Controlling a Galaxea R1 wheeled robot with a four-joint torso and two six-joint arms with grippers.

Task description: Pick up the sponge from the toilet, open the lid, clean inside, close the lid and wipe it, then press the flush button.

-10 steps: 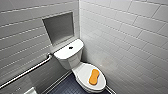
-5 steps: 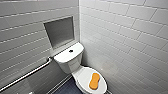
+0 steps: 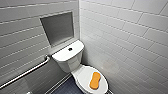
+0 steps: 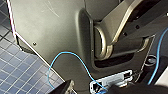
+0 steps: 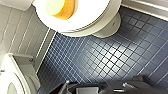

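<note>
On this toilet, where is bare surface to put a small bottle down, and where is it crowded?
The white ceramic tank top is bare either side of its dark round flush button. The white oval plastic lid has a free strip between the tank and the orange peanut-shaped sponge; toward the front the sponge crowds it.

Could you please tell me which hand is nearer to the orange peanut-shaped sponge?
Right. The right hand faces the sponge on the white oval lid; the left hand is by the robot's own body.
</note>
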